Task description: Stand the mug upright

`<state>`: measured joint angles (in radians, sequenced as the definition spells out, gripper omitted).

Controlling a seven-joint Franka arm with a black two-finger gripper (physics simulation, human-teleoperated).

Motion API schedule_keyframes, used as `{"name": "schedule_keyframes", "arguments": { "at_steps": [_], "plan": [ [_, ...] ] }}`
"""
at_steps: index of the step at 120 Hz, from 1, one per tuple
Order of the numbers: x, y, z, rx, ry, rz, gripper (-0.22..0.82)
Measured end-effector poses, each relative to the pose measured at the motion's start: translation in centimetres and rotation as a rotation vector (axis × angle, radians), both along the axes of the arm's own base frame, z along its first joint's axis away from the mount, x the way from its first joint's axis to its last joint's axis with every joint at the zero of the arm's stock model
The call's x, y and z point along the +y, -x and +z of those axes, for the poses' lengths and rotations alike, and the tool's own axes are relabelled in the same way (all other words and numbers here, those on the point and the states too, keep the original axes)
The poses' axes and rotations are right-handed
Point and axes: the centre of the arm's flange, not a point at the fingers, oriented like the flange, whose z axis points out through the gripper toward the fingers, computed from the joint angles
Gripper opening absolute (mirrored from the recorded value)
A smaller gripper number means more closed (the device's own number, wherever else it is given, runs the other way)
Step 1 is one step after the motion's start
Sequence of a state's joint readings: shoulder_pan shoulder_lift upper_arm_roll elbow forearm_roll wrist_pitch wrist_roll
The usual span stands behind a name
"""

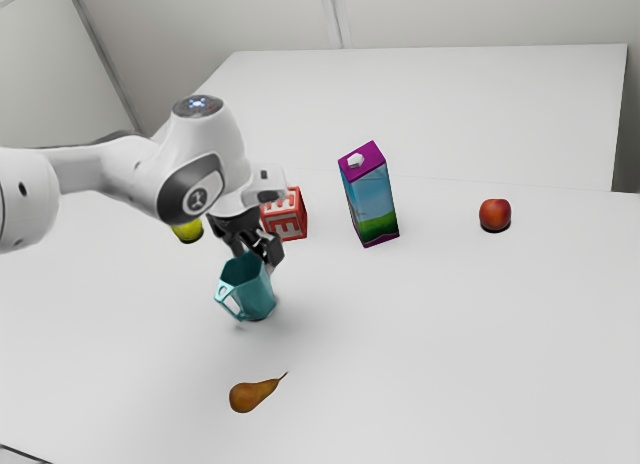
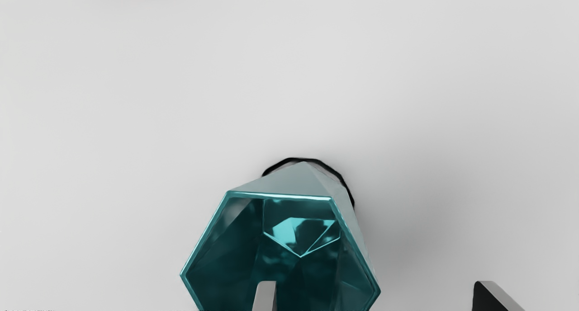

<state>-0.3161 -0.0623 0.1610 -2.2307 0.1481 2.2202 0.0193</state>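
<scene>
Exterior view has mug [image 1: 256, 292] mouth-up on bench [image 1: 450, 334], hand [image 2: 374, 282] released, fingers apart, one across the mouth, one outside; probably light, stiff, slick-faceted, best pinched by its wall.

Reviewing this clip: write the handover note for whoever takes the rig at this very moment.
Hand: open, at the mug; one finger appears over its mouth, the other outside the rim.
Mug: on the table, between the red block and the pear.
Done: mug looks upright, mouth up, base down.
Left: probably just ease the hand clear without catching the rim, then check that the mug stands alone.
</scene>
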Motion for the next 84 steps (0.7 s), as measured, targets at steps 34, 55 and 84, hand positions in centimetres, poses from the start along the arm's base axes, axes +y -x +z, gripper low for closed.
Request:
{"name": "schedule_keyframes", "arguments": {
  "at_steps": [34, 55, 84],
  "plan": [
    [0.5, -5.8, 10.1, -0.086, 0.098, 0.038, 0.56],
    [1.1, -7.5, 15.5, -0.072, 0.111, 0.003, 0.59],
    [4.8, -6.6, 20.8, -0.030, 0.127, 0.005, 0.60]
  ]
}}
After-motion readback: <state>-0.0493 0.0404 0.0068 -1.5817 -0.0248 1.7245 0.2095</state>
